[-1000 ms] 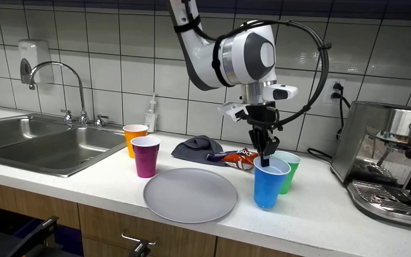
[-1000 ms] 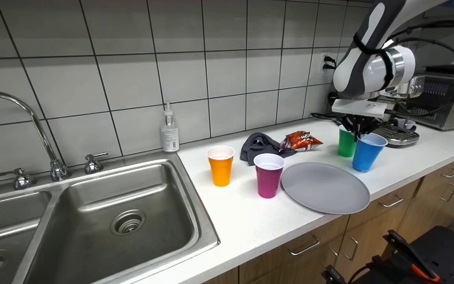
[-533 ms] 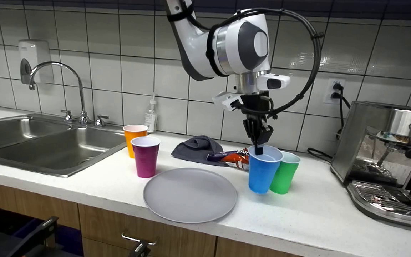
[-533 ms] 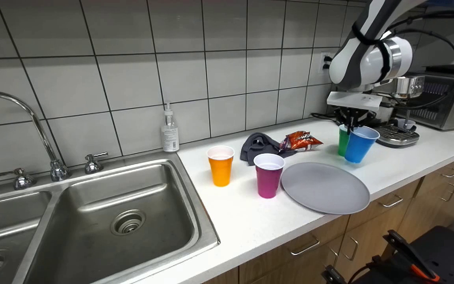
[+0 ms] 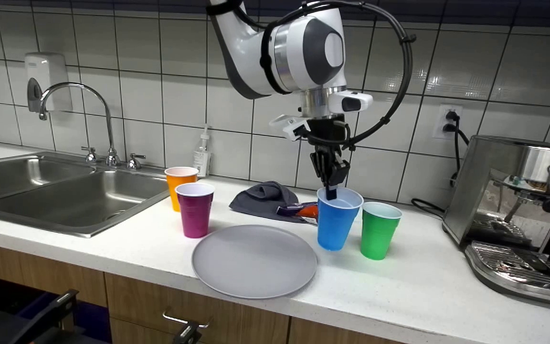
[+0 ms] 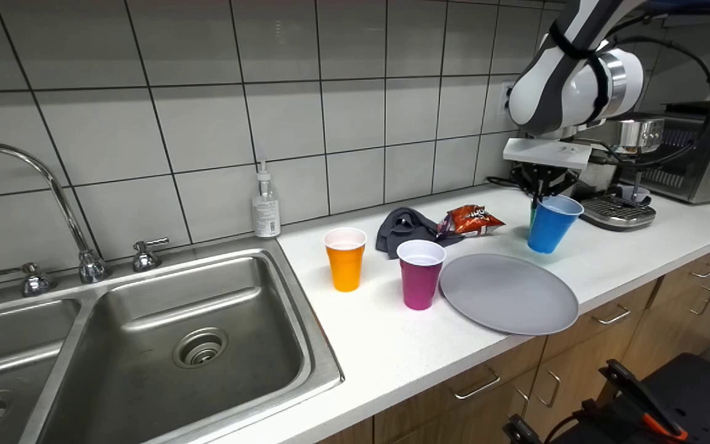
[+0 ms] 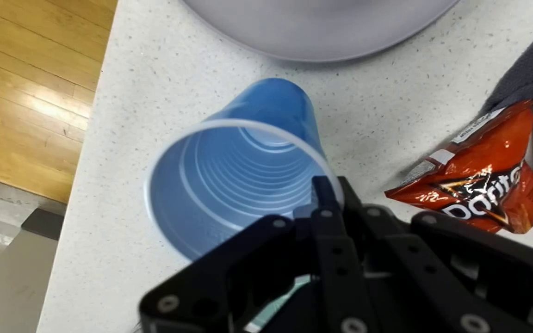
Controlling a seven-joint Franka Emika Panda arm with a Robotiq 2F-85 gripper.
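Blue cup (image 5: 336, 223) — pale-rimmed, ridged inside — is tilted, mouth upward

The blue cup (image 5: 332, 229) is paler inside, the green cup (image 5: 378, 236) pale mint inside, the magenta cup (image 5: 195, 214) whitish inside, the plate (image 5: 255, 261) plain grey, the gripper (image 7: 337, 190) black, and the counter (image 7: 130, 111) white with fine grey specks.

Soft light, glints in steel sink (image 6: 195, 299), glare on wooden floor (image 7: 49, 108); fingers (image 7: 333, 240) slightly blurred

Plastic blue cup (image 5: 336, 224), matt plate (image 5: 254, 262)
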